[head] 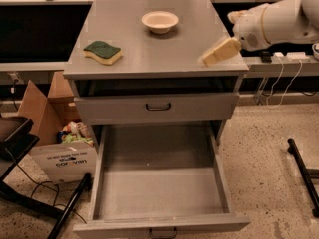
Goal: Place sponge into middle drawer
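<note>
Reach step: I had not yet taken the sponge (102, 52), and the middle drawer (159, 193) stood pulled open below.
My arm (279, 19) stretched in from the right, angled down and leftward over the cabinet top (164, 49). My gripper (221, 51) hovered above its right edge; it was spread wide open. The sponge lay well apart near the left edge. I judged the next move was to cross over and descend on it.

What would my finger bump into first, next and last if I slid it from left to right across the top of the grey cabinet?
sponge → cream bowl → gripper, which hangs over the right front part of the cabinet top.
</note>
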{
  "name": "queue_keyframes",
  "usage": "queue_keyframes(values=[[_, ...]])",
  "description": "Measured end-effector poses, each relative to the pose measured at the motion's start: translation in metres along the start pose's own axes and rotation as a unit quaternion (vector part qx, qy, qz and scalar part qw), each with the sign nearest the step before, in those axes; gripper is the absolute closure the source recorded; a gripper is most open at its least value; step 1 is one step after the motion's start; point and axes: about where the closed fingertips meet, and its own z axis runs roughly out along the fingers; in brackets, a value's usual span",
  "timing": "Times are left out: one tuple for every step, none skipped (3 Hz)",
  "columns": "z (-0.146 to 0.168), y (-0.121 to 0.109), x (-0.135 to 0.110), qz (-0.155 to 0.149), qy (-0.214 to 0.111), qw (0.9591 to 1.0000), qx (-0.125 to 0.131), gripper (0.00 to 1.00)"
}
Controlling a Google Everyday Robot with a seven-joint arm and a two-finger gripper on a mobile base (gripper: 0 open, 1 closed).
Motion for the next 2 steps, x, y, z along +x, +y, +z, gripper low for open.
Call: queue_keyframes(values=[[0.0415,-0.0295,-0.031,0.009,-0.052,0.9986,-0.002,0.0],[0.0412,-0.036,-0.0371,0.008,-0.06,0.9982,0.002,0.0]])
